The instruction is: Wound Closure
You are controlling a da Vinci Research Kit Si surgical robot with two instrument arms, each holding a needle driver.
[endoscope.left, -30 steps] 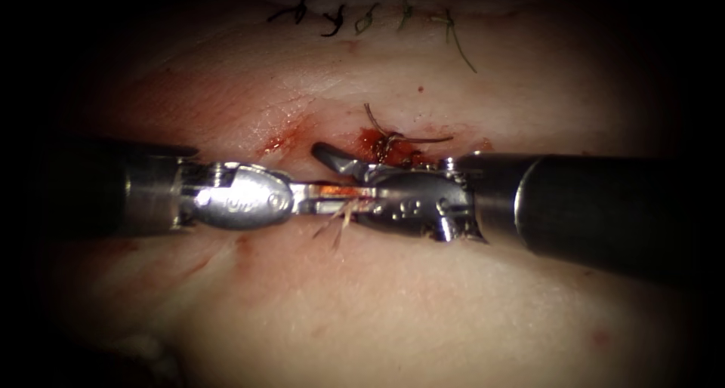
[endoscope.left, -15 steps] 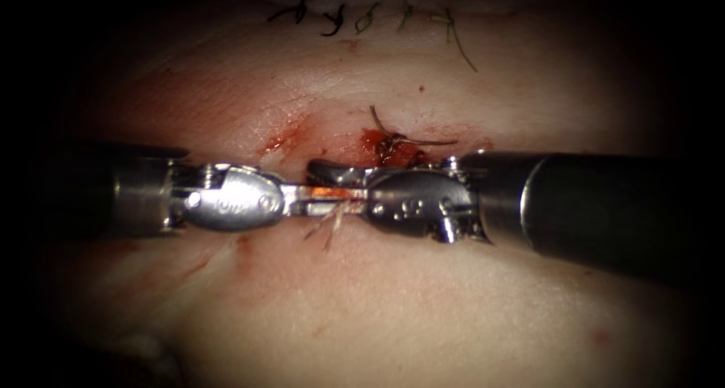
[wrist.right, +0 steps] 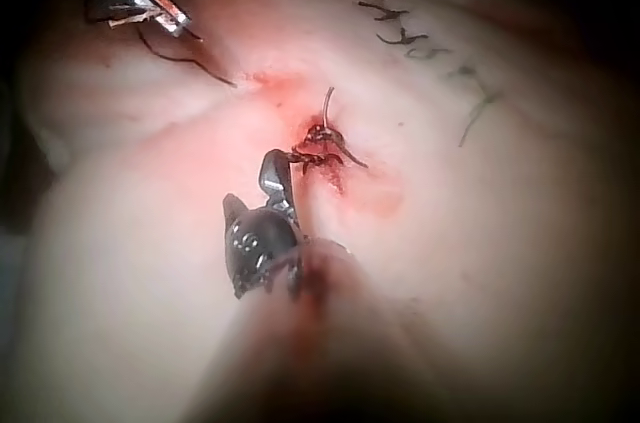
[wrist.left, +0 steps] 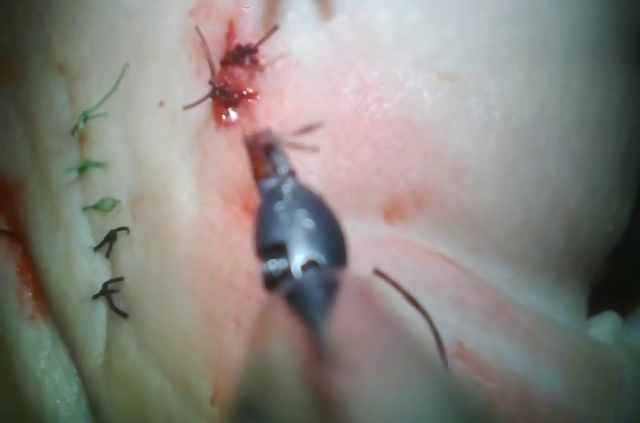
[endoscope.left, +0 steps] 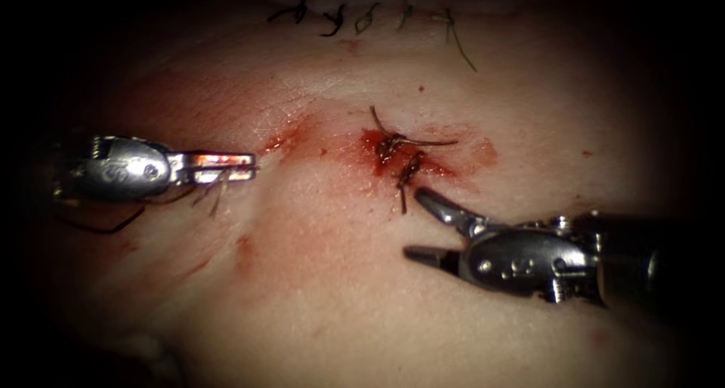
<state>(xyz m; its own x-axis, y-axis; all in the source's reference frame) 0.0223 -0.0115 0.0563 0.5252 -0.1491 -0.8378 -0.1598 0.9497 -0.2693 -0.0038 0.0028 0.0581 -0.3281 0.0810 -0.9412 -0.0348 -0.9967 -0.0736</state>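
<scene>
On the tissue [endoscope.left: 340, 297], two dark knots [endoscope.left: 400, 155] with short cut ends sit over the red-stained cut. My left tool [endoscope.left: 245, 163] lies well to the left of them. It is shut on a frayed piece of thread [endoscope.left: 215, 193] that hangs loose from its jaws, and a dark strand [endoscope.left: 113, 226] trails below its body. My right tool [endoscope.left: 414, 223] is below and to the right of the knots, open and holding nothing, its upper jaw tip close to the lower knot's end. The left wrist view shows the left tool [wrist.left: 262, 148] near the knots [wrist.left: 232, 78]. The right wrist view shows the right tool [wrist.right: 250, 185] just short of the knots [wrist.right: 320, 148].
A row of older dark and green stitches [endoscope.left: 362, 16] runs along the far edge of the tissue, also seen in the left wrist view as stitches [wrist.left: 100, 203]. Red fluid [endoscope.left: 287, 139] stains the tissue left of the knots.
The two tools were tip to tip below the knots. The right tool's jaws shut, then opened, and it drew back right and down. The left tool moved left, taking the loose thread piece along.
</scene>
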